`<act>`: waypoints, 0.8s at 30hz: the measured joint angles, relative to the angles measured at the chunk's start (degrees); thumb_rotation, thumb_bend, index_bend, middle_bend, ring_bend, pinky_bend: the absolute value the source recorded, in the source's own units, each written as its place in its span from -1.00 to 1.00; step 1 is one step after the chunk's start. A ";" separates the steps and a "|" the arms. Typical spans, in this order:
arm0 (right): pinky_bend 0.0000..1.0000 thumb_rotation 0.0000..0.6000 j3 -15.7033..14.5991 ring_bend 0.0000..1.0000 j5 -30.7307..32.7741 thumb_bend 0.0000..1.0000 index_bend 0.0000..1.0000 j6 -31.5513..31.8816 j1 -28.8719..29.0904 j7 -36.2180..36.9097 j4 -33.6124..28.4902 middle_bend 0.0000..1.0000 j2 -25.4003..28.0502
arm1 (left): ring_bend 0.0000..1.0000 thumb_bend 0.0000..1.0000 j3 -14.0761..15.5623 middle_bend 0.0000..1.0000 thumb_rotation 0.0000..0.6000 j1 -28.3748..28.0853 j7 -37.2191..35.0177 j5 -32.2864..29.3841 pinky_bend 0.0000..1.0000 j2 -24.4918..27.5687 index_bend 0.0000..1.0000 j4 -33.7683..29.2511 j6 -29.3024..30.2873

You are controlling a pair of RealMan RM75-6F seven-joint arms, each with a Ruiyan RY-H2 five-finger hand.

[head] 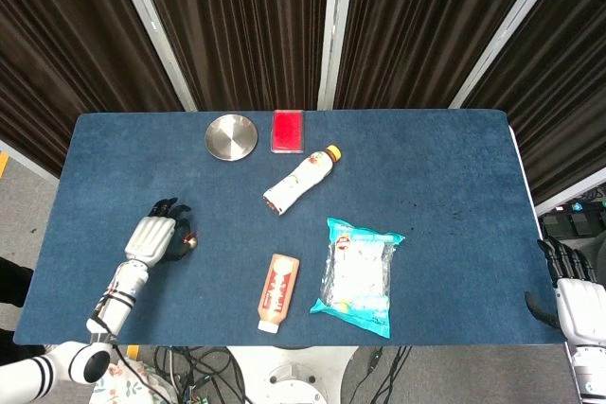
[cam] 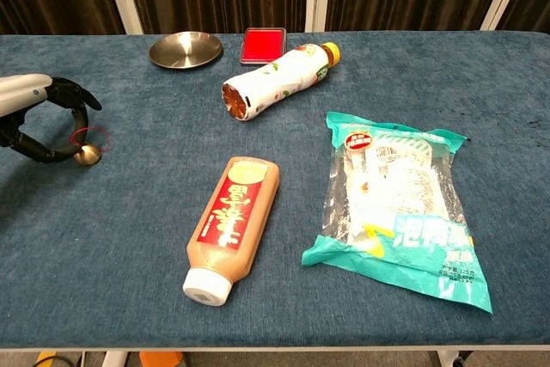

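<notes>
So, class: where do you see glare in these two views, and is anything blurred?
Chest view: glare on the steel dish and snack bag; everything sharp, including the left hand. Head view: even overhead light, short shadows, dish faintly shiny; the right hand is cut by the frame edge.

This looks like a robotics lab or a test room, not a home. A table [head: 454, 167] covered with plain blue cloth stands before dark pleated curtains [head: 246, 26] with pale metal posts [head: 333, 26] between them (like a screened recording booth), and bundles of cables [head: 189, 366] lie on the grey floor under the near edge. Some equipment with wires [head: 573, 219] stands beside the table on the right.
</notes>
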 measured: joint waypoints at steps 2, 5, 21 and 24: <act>-0.95 1.00 0.01 -1.00 0.03 -0.47 -1.00 0.02 -0.02 0.04 0.00 -1.00 0.02 | -1.00 -0.21 -0.07 -0.63 1.00 0.02 0.16 0.28 -1.00 0.31 0.18 -0.55 0.48; -0.95 1.00 0.01 -1.00 -0.01 -0.47 -1.00 0.11 -0.06 0.08 0.01 -1.00 0.03 | -1.00 -0.21 -0.31 -0.61 1.00 0.20 0.58 0.88 -1.00 1.28 0.21 -2.05 1.90; -0.95 1.00 -0.03 -1.00 -0.19 -0.47 -1.00 -0.17 0.17 -0.51 -0.18 -1.00 -0.23 | -0.95 -0.17 -5.04 -0.55 1.00 2.43 -16.55 -0.83 -0.97 10.39 0.29 -10.53 8.39; -0.95 1.00 -0.02 -1.00 -0.23 -0.47 -1.00 -0.06 0.17 -0.78 -0.47 -1.00 -0.08 | -0.95 -0.15 -5.47 -0.59 1.00 2.80 -13.14 -2.62 -0.99 11.29 0.27 -13.06 7.84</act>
